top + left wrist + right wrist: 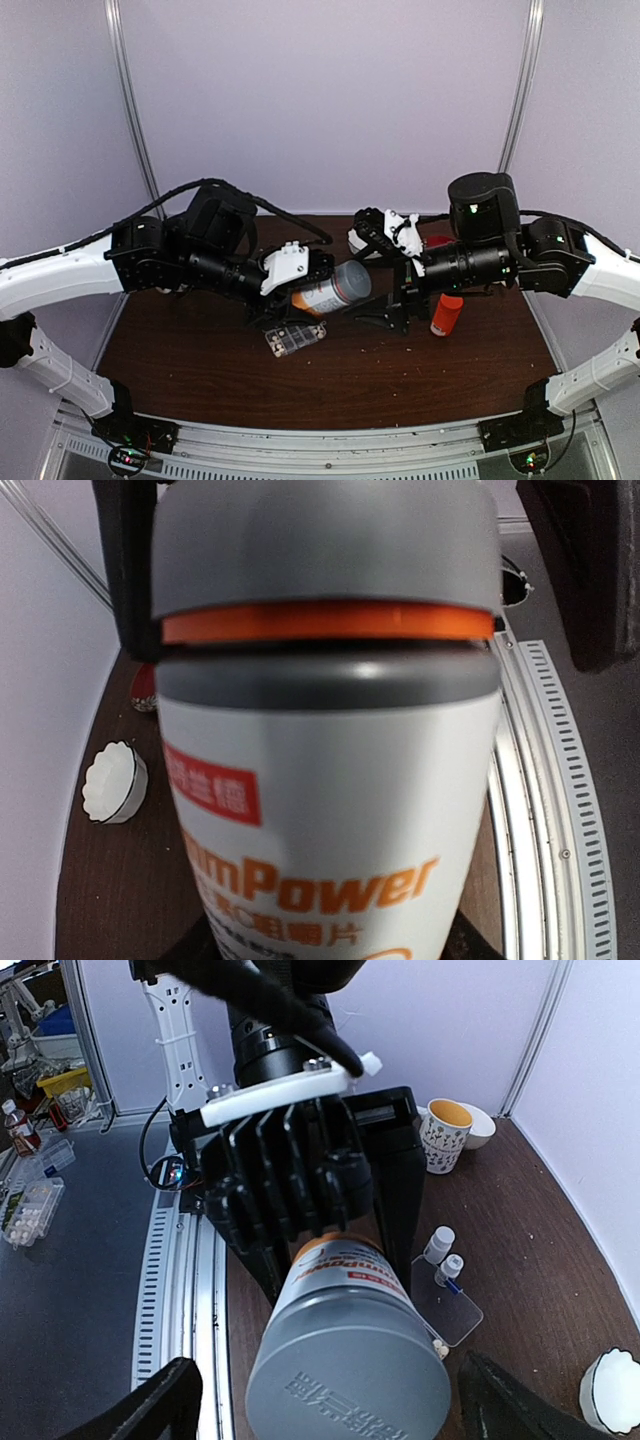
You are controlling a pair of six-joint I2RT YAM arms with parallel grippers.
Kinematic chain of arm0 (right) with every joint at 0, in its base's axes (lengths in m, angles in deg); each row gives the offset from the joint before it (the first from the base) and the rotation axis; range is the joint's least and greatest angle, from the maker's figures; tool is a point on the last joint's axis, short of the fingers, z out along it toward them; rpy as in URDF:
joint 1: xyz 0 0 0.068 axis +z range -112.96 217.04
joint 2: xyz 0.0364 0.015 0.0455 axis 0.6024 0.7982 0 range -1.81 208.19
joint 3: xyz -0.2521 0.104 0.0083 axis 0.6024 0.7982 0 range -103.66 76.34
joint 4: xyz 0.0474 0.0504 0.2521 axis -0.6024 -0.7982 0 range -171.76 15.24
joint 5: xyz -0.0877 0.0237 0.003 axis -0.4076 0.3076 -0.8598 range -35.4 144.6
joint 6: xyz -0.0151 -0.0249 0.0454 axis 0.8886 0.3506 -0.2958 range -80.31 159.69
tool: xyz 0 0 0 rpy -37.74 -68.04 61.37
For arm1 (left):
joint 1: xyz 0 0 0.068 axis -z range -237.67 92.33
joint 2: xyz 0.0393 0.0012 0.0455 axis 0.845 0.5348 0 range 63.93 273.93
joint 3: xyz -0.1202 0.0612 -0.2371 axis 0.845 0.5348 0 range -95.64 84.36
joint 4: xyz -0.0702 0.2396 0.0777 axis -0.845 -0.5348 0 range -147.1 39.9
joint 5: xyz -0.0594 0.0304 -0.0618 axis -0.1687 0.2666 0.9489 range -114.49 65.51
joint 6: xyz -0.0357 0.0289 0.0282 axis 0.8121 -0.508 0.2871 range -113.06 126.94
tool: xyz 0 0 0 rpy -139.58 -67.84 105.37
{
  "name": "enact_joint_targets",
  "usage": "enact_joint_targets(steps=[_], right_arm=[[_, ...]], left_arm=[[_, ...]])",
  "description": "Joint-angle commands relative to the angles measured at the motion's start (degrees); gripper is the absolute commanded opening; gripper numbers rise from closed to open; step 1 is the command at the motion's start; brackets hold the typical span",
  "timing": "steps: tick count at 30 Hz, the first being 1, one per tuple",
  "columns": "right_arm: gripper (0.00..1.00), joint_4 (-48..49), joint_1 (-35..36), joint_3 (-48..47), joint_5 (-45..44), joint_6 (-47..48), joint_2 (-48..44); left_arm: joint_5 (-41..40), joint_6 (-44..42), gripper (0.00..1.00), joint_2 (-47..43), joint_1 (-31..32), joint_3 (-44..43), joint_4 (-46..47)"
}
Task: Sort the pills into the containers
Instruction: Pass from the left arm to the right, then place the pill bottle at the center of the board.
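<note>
Right pincer [328,1363]: jaws stand wide apart, one finger on either side of the grey cap [325,540], neither touching it and nothing held. Left pincer [305,290]: closed on the body of the bottle [330,810], which lies roughly level above the surface [400,380], cap end toward your right arm. The cap is on; an orange ring [330,622] shows between it and the body, and whether the seal is loosened cannot be told. Judged step: take the cap off so that pills can be poured. To do it well, centre the right jaws on the cap's axis before closing. Grip the grey wall only, well clear of the ring, and twist about the bottle's own axis. Keep the left grip firm and unmoving. Tilt the neck slightly upward before the cap comes free, or the contents may spill out sideways. The box [295,338] lies on the surface just below and left of the bottle, near the left wrist. A few pale specks at its near edge [437,1347] may be pills; they are too small to confirm. Hold the mouth directly above the box when you pour. Two small white bottles [443,1255] stand just beside the box; keep your swing clear of them.
</note>
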Motion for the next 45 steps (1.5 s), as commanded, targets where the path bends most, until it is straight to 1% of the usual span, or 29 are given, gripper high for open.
enact_joint_targets(steps=[1,5,7,10,12,13,15,16,17,19,22,23,26,29,33,36,40,45], right_arm=[[0.87,0.9,0.2,0.2,-0.7,2.3,0.0],[0.68,2.5,0.2,0.1,-0.5,2.0,0.6],[0.57,3.2,0.2,0.3,-0.5,1.9,0.7],[0.48,4.3,0.1,1.0,-0.8,1.6,0.5],[0.37,4.6,0.1,1.4,-1.5,1.2,0.3],[0.35,4.6,0.1,1.4,-2.3,0.6,0.2],[0.32,4.1,-0.3,1.6,-4.2,-0.1,-0.1],[0.31,3.3,-0.7,1.6,-4.8,-0.2,-0.3],[0.3,2.3,-1.3,1.7,-5.3,-0.4,-0.5],[0.28,-0.3,-3.5,2.1,-6.1,-1.0,-0.9],[0.27,-4.9,-7.6,2.9,-7.6,-1.5,-1.0],[0.27,-6.6,-9.0,3.0,-8.2,-1.4,-0.6],[0.27,-11.4,-13.0,2.9,-10.6,-1.3,1.5],[0.27,-14.5,-17.3,2.4,-11.7,-2.1,4.2],[0.27,-17.5,-23.0,1.2,-15.8,-2.8,8.8],[0.27,-19.9,-26.4,-1.0,-18.2,-3.0,13.0],[0.28,-20.8,-30.5,-3.2,-17.8,-4.0,18.4],[0.28,-21.1,-35.0,-4.4,-17.9,-4.6,23.7]], left_arm=[[0.7,-0.9,0.0,-1.0,-0.1,-0.5,3.7],[0.9,-0.9,0.0,-0.5,-0.1,-0.7,3.7],[0.9,-0.9,0.0,-0.3,-0.1,-0.9,3.7],[0.9,-1.1,0.0,-0.3,-0.1,-0.6,3.9],[0.6,-0.8,0.0,-0.3,0.0,-0.1,4.8],[0.0,-0.5,0.02,-0.3,0.0,0.3,5.3],[-2.2,0.5,0.25,-0.7,-0.1,1.3,6.5],[-3.6,0.9,0.42,-1.0,-0.1,1.9,7.2],[-4.8,1.4,0.55,-1.4,-0.1,2.6,7.8],[-6.0,2.6,0.68,-2.5,-0.6,4.3,9.1],[-6.9,5.0,0.96,-4.2,-1.9,6.8,10.6],[-7.4,5.8,0.97,-4.6,-2.3,7.5,10.8],[-10.9,9.7,0.98,-5.2,-3.7,8.6,10.8],[-18.1,16.4,0.97,-4.9,-5.6,8.7,9.8],[-22.2,24.1,0.98,-4.0,-8.9,8.9,7.5],[-23.7,27.2,0.97,-4.0,-10.8,10.0,6.8],[-26.9,30.5,0.98,-4.6,-11.8,11.3,6.2],[-29.1,30.2,0.98,-5.4,-12.1,13.2,6.4]])
